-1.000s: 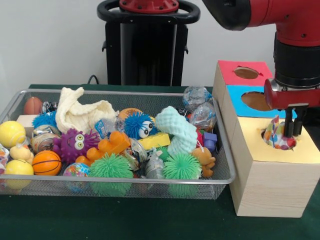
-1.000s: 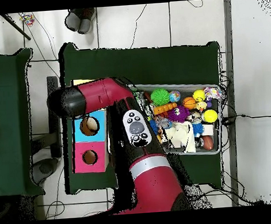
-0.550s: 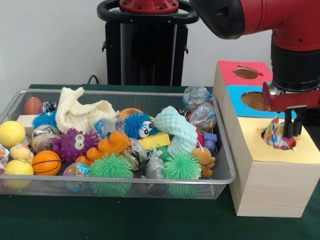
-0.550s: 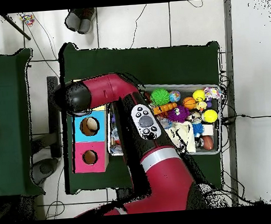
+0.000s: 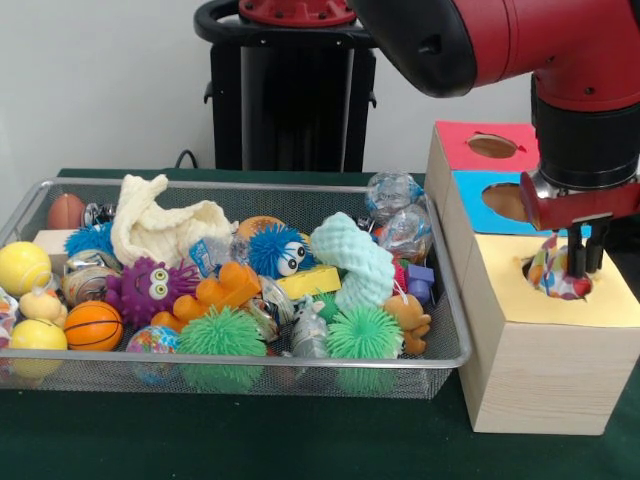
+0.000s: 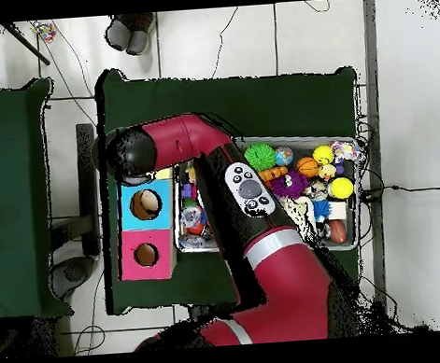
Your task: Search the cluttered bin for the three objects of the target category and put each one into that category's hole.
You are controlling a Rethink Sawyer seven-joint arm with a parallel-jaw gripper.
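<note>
A multicoloured ball (image 5: 553, 272) sits in the round hole of the yellow-topped box (image 5: 520, 300) and still pokes above the rim. My gripper (image 5: 586, 268) hangs just right of it, over the same hole, open, with a narrow gap between its dark fingers and nothing in them. The wire bin (image 5: 300, 360) on the left is full of toys: spiky balls, a basketball (image 5: 92, 325), yellow balls, a purple monster (image 5: 150, 288). In the overhead view the red arm (image 6: 165, 146) covers the gripper and most of the yellow box.
Behind the yellow box stand the blue-topped box (image 5: 508, 202) and the red-topped box (image 5: 492, 146), each with a hole; both also show from above, blue (image 6: 144, 205) and red (image 6: 145, 255). The bin's wall (image 5: 452, 300) almost touches the boxes.
The arm's upper links have swung toward the bin. The gripper has stayed over the yellow box's hole, shifting only slightly. The ball has not moved.
</note>
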